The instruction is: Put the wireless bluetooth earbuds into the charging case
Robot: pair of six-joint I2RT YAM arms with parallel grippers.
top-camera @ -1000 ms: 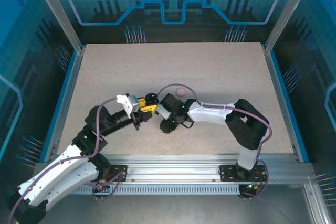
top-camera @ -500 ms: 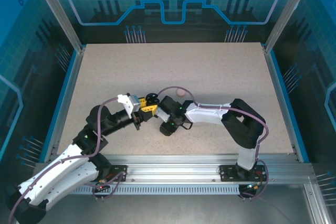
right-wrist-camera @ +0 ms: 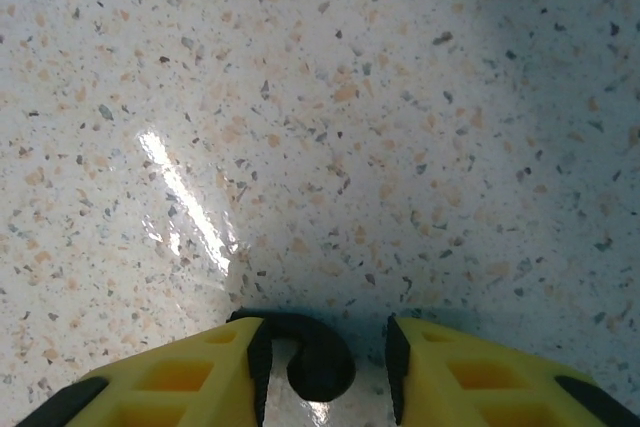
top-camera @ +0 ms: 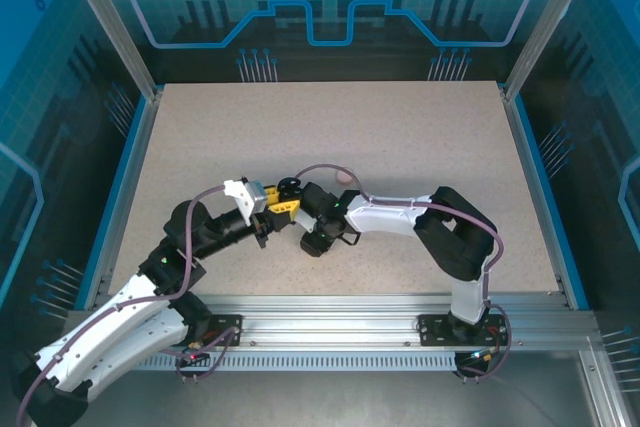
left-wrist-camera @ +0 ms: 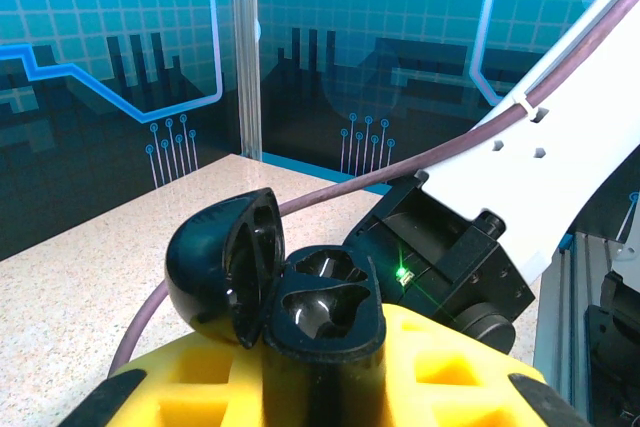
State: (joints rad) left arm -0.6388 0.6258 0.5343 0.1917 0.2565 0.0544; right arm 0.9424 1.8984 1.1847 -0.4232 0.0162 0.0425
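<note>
My left gripper (left-wrist-camera: 322, 387) is shut on a black charging case (left-wrist-camera: 325, 312), held upright with its lid (left-wrist-camera: 215, 267) swung open to the left and both sockets empty. From above, the case (top-camera: 290, 186) shows at the tip of the left gripper (top-camera: 277, 203). A black earbud (right-wrist-camera: 320, 359) lies on the table between the yellow fingers (right-wrist-camera: 180, 382) of my right gripper (right-wrist-camera: 325, 372). It rests against the left pad, with a gap to the right one, so the gripper is open. The right gripper (top-camera: 312, 243) points down just right of the case.
A small pale pink round thing (top-camera: 345, 176) lies on the speckled table (top-camera: 420, 137) just behind the right wrist. The right arm (left-wrist-camera: 500, 197) and its purple cable cross close behind the held case. Blue rails border the table.
The right arm has shifted a little to the left, its wrist and elbow drawing closer to the left gripper. The left arm and the case have stayed put.
</note>
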